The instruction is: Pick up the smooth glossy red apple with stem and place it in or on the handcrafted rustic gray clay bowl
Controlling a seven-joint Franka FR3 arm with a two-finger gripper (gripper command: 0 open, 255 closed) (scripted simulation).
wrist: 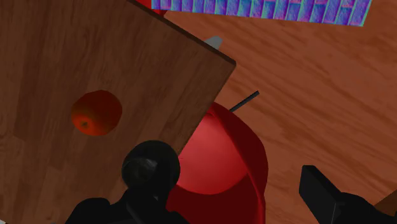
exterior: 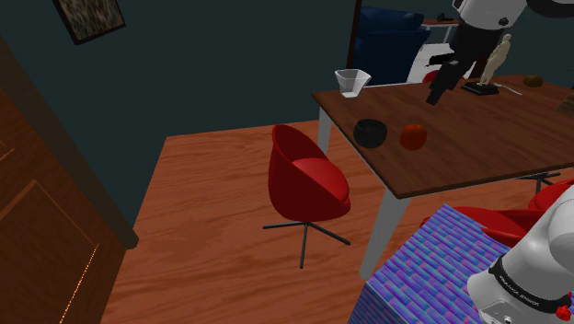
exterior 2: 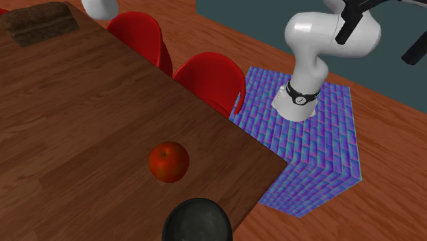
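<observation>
The gripper (wrist: 203, 191) is hanging with its two black fingers (wrist: 321, 194) spread wide apart and clasping nothing. In the shoulder view it (exterior: 435, 95) is hovering above the wooden table (exterior: 478, 147), well apart from the fruit and on the far side of it.

The red apple (wrist: 96, 112) is sitting on the table near a corner, just beside the dark bowl (wrist: 151, 167) but not touching it. It is nearly round, so no long axis is standing out. A small dimple is showing on its upper face in the wrist view, so its core is seemingly pointing roughly upward. The stem is too small to make out.

In the second exterior view the apple (exterior 2: 169, 161) is lying between the bowl (exterior 2: 198, 220) and the table's middle. A red chair (exterior: 306, 177) is standing just off that corner, and the blue-patterned stand (exterior 2: 315, 147) is sitting on the wooden floor.
</observation>
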